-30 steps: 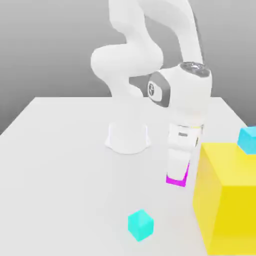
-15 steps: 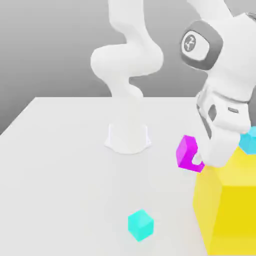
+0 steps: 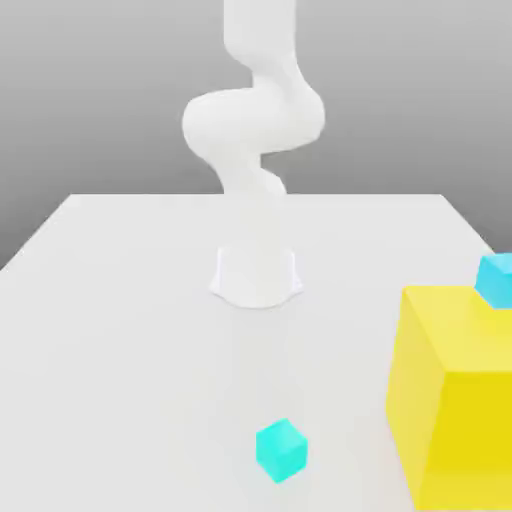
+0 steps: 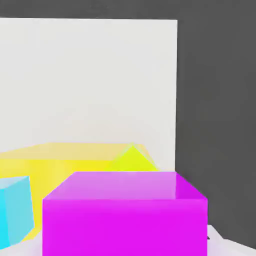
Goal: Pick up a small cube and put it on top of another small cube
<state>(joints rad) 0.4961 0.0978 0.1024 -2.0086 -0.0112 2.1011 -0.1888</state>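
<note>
Two small cyan cubes sit in the exterior view: one cyan cube [image 3: 280, 450] lies alone on the white table [image 3: 120, 320] toward the near edge, and a second cyan cube [image 3: 495, 279] rests at the far right, on top of the big yellow block [image 3: 455, 400]. That yellow block stands at the exterior view's right, well apart from the lone cyan cube. The white arm [image 3: 255, 130] rises from its round base [image 3: 256, 275] at the middle of the table, curls once and goes up out of the top of the exterior view.

In the hand view the small magenta cube [image 4: 125, 215] sits large and close in front of the camera, its top face level and glossy. The gripper is clamped on this magenta cube, with the cube raised off the table. Past the cube lies the yellow block [image 4: 75, 157], and beside the magenta cube a cyan cube [image 4: 15, 210] stands on that yellow surface, close to it though whether the two touch cannot be told. Beyond them the white table [image 4: 90, 75] stretches away to a dark background.
</note>
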